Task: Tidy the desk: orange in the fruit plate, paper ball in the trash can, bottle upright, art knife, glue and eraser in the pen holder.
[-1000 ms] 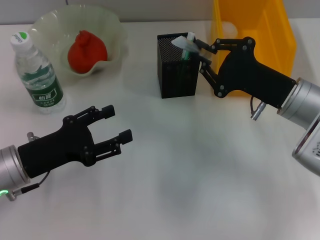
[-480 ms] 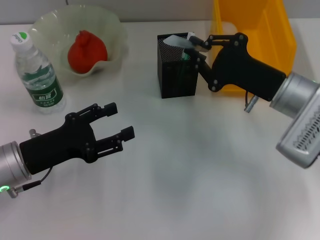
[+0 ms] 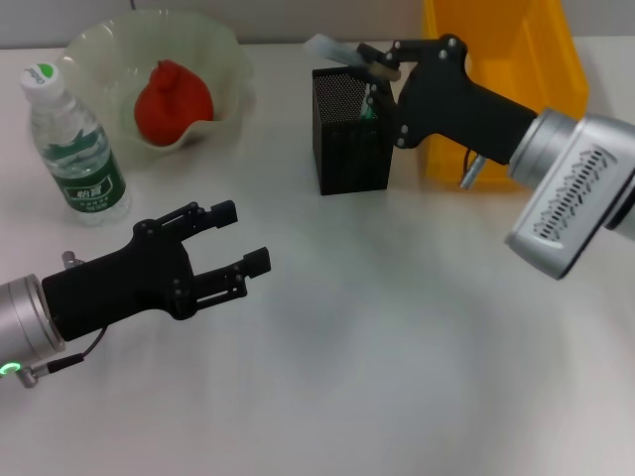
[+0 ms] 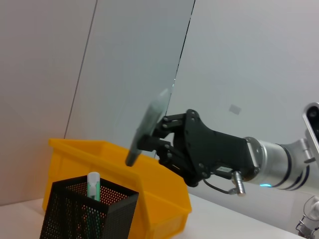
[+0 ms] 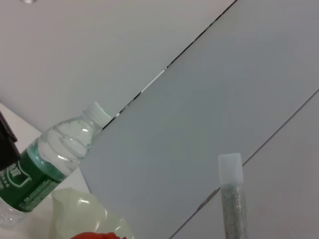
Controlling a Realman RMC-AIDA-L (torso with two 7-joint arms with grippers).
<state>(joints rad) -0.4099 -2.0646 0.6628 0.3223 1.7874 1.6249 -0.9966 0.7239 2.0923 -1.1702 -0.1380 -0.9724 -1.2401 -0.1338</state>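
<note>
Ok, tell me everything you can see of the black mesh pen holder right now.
The pen holder is a square black wire-mesh cup standing upright on the white desk, beside the yellow bin. A green-and-white stick already pokes up inside it. The right claw hovers just over its rim, shut on a long grey tool held tilted; nothing visibly touches the mesh.

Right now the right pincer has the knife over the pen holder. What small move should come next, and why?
Probably tip the art knife nearer upright and lower it. The right pincer holds it slanted above the pen holder, its lower end just over the open top beside the glue stick already inside. Releasing now might let it glance off the rim. The left pincer hangs idle, open.
</note>
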